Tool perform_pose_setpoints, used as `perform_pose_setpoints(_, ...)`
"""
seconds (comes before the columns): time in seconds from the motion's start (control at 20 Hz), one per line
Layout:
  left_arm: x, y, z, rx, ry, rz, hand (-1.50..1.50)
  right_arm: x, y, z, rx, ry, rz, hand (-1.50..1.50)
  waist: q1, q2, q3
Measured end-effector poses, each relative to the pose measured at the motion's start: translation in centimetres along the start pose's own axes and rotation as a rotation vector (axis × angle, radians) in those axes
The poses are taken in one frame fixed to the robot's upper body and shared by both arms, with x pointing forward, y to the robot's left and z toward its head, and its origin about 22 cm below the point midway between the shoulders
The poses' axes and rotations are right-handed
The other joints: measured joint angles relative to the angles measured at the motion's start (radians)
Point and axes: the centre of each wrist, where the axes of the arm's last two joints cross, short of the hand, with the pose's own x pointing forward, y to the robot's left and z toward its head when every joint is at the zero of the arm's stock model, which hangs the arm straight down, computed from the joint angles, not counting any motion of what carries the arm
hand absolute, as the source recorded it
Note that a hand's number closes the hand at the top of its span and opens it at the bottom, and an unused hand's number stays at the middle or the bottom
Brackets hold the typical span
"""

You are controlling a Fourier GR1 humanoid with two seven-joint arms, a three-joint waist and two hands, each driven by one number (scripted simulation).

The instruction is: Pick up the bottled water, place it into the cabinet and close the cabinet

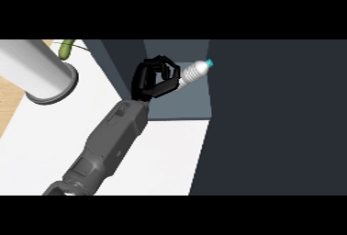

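A clear ribbed water bottle (pixel 193 72) with a light blue cap lies tilted, cap pointing up and right, inside the open cabinet (pixel 180 103), just above its grey-blue shelf. My left hand (pixel 152 79) is curled round the bottle's lower half and hides it. The grey forearm runs down to the view's lower left. The cabinet's dark door (pixel 274 119) stands open and fills the right side of the view. My right hand does not show.
A large grey cylinder (pixel 37 69) stands at the upper left on the white counter (pixel 47 137). A green vegetable (pixel 65 48) peeks out behind it. The cabinet's dark side wall (pixel 115 59) rises just left of my hand.
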Motion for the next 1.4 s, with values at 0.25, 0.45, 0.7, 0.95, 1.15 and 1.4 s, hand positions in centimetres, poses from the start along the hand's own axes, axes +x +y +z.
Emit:
perform_pose_setpoints(0.25, 0.3, -0.3, 1.9, -0.063, 0.015, 0.104, 1.50, 0.0, -0.4, 0.3, -0.016, 0.006, 0.027, -1.50, 0.022, -0.005, 0.001)
perform_pose_setpoints(0.45, 0.8, -0.4, 4.3, -0.064, 0.005, 0.161, 1.50, 0.0, -0.6, 0.3, -0.011, 0.007, 0.049, -1.50, 0.034, -0.008, 0.002)
perform_pose_setpoints(0.7, 1.8, 1.1, 9.2, -0.039, 0.006, 0.205, 1.50, 0.2, -0.8, 0.0, 0.016, 0.016, 0.070, 1.50, 0.048, -0.010, 0.001)
perform_pose_setpoints(0.95, 4.1, 3.5, 13.8, -0.017, -0.002, 0.228, 1.50, 0.2, -0.1, 0.1, 0.123, 0.045, 0.060, 1.50, 0.049, -0.008, 0.001)
perform_pose_setpoints(1.15, 5.7, 4.3, 17.6, -0.001, 0.003, 0.237, 1.50, 0.4, 0.5, 0.0, 0.229, 0.069, 0.060, 1.50, 0.051, -0.007, 0.000)
perform_pose_setpoints(1.4, 8.0, 6.4, 21.5, 0.021, -0.016, 0.226, 1.50, 0.8, 0.6, -0.8, 0.301, 0.082, 0.089, 1.50, 0.051, -0.004, 0.000)
